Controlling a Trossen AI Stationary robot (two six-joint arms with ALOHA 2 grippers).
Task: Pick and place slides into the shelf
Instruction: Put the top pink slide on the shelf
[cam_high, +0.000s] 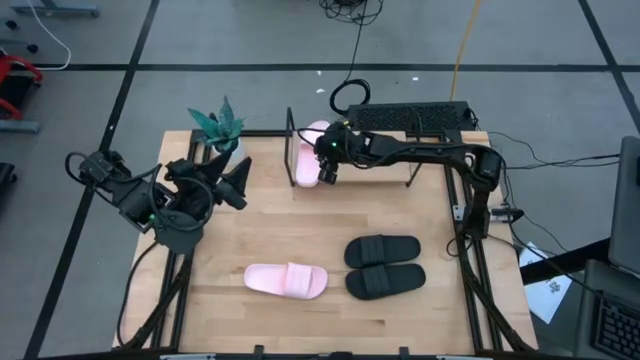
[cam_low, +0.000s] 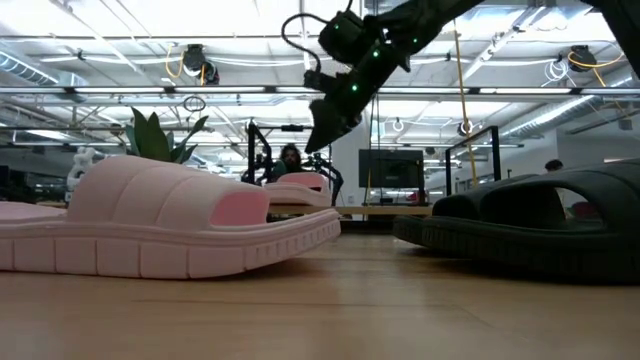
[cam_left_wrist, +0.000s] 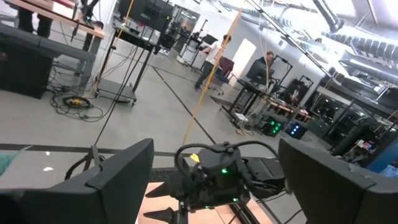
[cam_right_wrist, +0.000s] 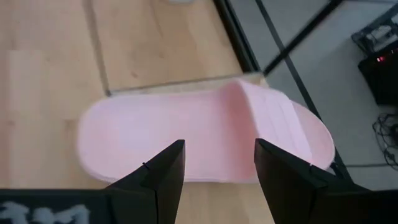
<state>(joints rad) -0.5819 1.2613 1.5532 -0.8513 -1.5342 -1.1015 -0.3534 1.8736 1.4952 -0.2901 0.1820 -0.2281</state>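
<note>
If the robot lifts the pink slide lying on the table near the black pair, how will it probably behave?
The pink slide looks like thick moulded foam, so probably light and fairly stiff. Its wide flat sole suggests it will slide when pushed, not roll or tip.

Counting it up: two pink slides, one (cam_high: 287, 280) flat on the table near the front, the other (cam_high: 309, 153) sitting on the shelf (cam_high: 415, 170) at the back. Two black slides, (cam_high: 383, 250) and (cam_high: 386, 281), side by side on the table. That's four slides in all. One shelf. One potted plant (cam_high: 219, 127) at the back left corner. Two robot arms over the table.
</note>
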